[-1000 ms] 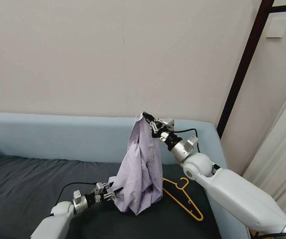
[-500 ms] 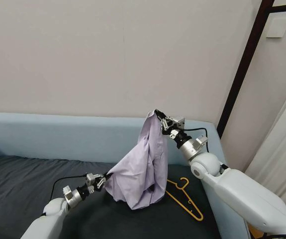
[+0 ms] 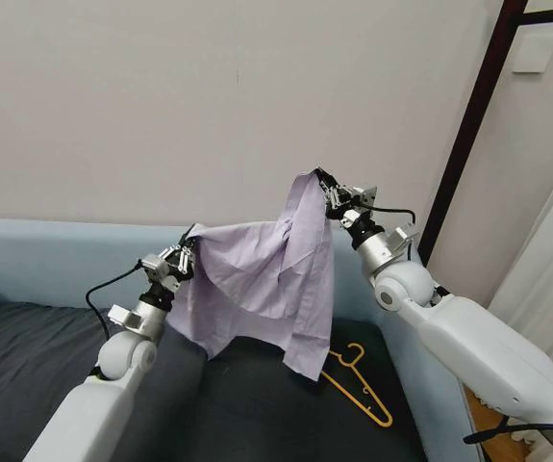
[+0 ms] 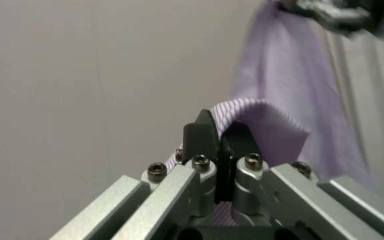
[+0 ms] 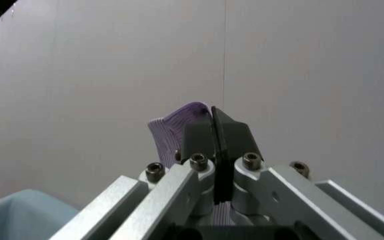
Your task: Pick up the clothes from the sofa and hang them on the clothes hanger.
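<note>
A: The left hand [image 3: 188, 252] has been raised from low down to sofa-back height. The shirt [image 3: 257, 279] is now spread between both hands, over the sofa [image 3: 26, 260].

B: Is it gripped firmly?

A: A fold is pinched tight in each, with the right hand [image 3: 326, 188] higher, to the right. Tension should be kept even, and the hem kept off the yellow hanger [image 3: 358, 380] lying on the sofa below.
</note>
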### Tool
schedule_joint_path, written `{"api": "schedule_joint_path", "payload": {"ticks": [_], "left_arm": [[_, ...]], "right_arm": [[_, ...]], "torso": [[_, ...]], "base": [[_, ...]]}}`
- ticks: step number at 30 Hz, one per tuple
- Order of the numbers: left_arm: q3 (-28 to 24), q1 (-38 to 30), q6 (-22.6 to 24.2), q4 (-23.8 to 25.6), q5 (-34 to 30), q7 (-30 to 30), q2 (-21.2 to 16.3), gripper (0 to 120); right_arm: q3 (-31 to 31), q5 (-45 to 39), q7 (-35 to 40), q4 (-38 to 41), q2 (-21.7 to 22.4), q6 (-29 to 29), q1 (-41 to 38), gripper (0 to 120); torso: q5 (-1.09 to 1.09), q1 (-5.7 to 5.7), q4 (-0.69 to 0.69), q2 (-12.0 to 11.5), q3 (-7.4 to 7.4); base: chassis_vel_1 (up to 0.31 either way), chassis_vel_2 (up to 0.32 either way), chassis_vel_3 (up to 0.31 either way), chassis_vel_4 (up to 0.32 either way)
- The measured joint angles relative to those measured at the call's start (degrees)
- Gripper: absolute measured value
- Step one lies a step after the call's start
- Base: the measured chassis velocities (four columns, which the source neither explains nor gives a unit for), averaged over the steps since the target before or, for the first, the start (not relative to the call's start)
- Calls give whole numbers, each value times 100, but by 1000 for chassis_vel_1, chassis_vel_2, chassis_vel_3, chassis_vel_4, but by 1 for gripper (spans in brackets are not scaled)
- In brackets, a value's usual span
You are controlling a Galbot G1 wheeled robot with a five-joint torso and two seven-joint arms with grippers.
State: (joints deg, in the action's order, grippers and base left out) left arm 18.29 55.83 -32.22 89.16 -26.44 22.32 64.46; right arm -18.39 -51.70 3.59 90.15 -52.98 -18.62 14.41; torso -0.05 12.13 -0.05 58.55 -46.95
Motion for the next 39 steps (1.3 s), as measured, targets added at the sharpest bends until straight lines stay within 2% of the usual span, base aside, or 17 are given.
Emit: {"api": "schedule_joint_path", "payload": {"ticks": [2,6,9,12,15,18,20,21,22,24,25,28,29,34,35,38,39], "left_arm": [[-33,261,-119,-52,222,83,104,0],[-241,1199,-560,-638,1207,211,663,0],[-292,1303,-636,-917,1475,172,854,0],[-422,1322,-669,-1509,1777,-168,1077,0],[-481,1320,-667,-1688,1847,-358,1099,2],[-639,1429,-641,-1861,2158,-850,976,16],[-690,1555,-648,-1866,2258,-886,841,25],[-690,1555,-648,-1866,2258,-886,841,25],[-682,1644,-694,-1857,2258,-703,738,30],[-574,1772,-827,-1812,2081,-42,585,38],[-574,1772,-827,-1812,2081,-42,585,38],[-283,1823,-1035,-1712,1387,1107,274,55],[-283,1823,-1035,-1712,1387,1107,274,55],[-116,1489,-914,-1747,-41,1751,-157,75],[-116,1489,-914,-1747,-41,1751,-157,75],[-147,1015,-578,-2081,-609,1765,-135,91],[-147,1015,-578,-2081,-609,1765,-135,91]], "right_arm": [[-15,46,0,3,16,-14,69,0],[-147,321,13,-2,0,-111,538,0],[-183,430,13,-12,-54,-130,696,0],[-240,616,3,-48,-213,-151,926,0],[-263,662,-7,-60,-248,-153,968,0],[-284,746,-63,-130,-264,-155,1021,0],[-257,761,-79,-192,-279,-156,1022,0],[-257,761,-79,-192,-279,-156,1022,0],[-223,765,-85,-231,-288,-157,1022,0],[-165,774,-108,-291,-295,-159,1021,0],[-165,774,-108,-291,-295,-159,1021,0],[-74,783,-150,-363,-293,-169,1021,0],[-74,783,-150,-363,-293,-169,1021,0],[-17,785,-176,-312,-254,-184,1036,0],[-17,785,-176,-312,-254,-184,1036,0],[-16,787,-189,-265,-185,-186,1036,0],[-16,787,-189,-265,-185,-186,1036,0]], "torso": [[1,0,-1,0,0],[4,-1,0,0,-1],[2,0,-1,0,0],[3,0,-2,0,0],[2,0,-1,0,0],[1,0,-2,0,0],[2,-1,-1,0,0],[2,-1,-1,0,0],[1,0,-1,0,0],[0,0,0,0,-1],[0,0,0,0,-1],[0,0,-1,0,0],[0,0,-1,0,0],[2,1,-2,0,-1],[2,1,-2,0,-1],[2,1,-1,0,-1],[2,1,-1,0,-1]], "base": [[0,0,0,0],[0,0,0,0],[0,0,0,0],[0,0,0,0],[0,0,0,0],[0,0,0,0],[0,0,0,0],[0,0,0,0],[0,0,0,0],[0,0,0,0],[0,0,0,0],[0,0,0,0],[0,0,0,0],[0,0,0,0],[0,0,0,0],[0,0,0,0],[0,0,0,0]]}}
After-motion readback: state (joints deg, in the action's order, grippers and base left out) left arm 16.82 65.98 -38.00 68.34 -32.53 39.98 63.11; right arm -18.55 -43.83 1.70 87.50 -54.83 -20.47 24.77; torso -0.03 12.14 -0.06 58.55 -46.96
